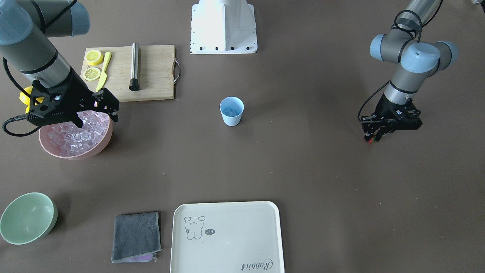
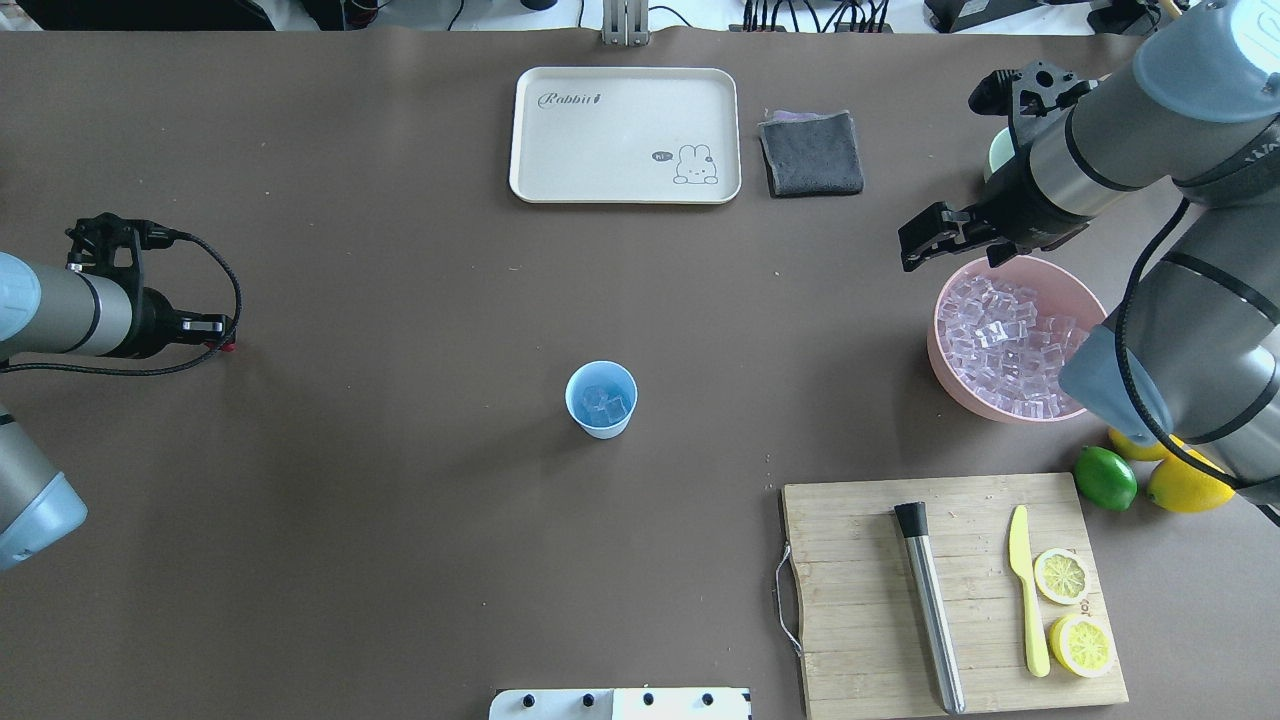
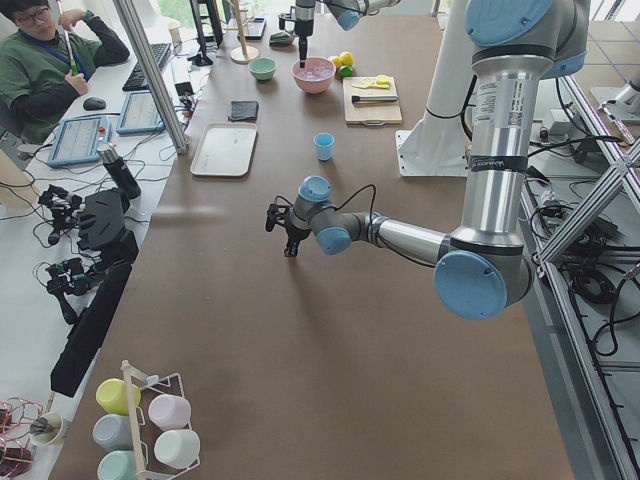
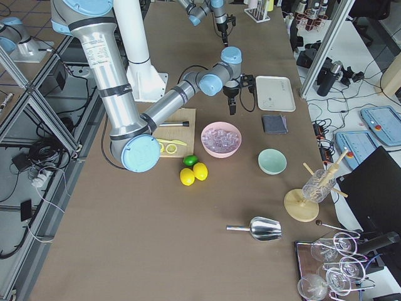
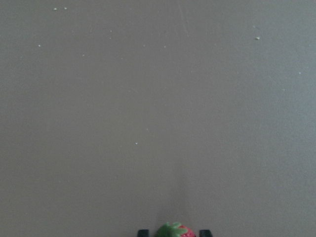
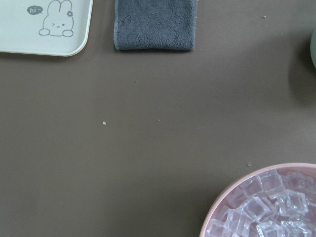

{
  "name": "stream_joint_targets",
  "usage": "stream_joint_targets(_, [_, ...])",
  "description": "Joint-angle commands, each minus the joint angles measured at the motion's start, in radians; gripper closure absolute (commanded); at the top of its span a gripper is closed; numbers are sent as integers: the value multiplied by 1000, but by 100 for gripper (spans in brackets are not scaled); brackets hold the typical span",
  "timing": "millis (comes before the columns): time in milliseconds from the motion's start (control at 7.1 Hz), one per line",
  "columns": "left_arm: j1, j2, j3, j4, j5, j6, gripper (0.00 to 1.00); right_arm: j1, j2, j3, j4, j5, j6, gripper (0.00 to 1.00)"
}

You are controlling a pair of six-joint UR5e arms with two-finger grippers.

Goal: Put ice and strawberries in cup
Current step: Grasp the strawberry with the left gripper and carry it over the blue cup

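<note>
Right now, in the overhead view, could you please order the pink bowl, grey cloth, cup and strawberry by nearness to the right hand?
1. pink bowl, beside right hand
2. grey cloth, far side
3. cup, centre
4. strawberry, in left hand

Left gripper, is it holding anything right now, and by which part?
Yes. The left gripper holds the small strawberry, pinched by its two sides between the jaws, with the green leafy cap in view.

Your counter (image 2: 400, 520) wears a matte brown cover, evenly lit, with only soft shadows. Beside it runs a white desk (image 3: 20, 330) behind a slanted aluminium post (image 3: 152, 75). On the opposite side, aluminium framing (image 4: 39, 97) stands over a pale tiled floor (image 4: 15, 207) with cables (image 4: 37, 153).
</note>
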Motion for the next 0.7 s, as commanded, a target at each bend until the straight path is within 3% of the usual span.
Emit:
stream_joint_targets(0, [-115,-11,-85,60,-178,0,100,0,-2,0,1,0,-1,0])
stream_joint_targets(282, [-127,-83,-258,283,-198,-64,100,0,-3,2,1,0,-1,0])
stream_joint_targets(423, [-57,-147,-265,292,-169,-216,100,0,-3,2,1,0,-1,0])
stream_joint_targets(564, [30,-232,-265,346,-71,-295,100,2,-5,2,1,0,-1,0])
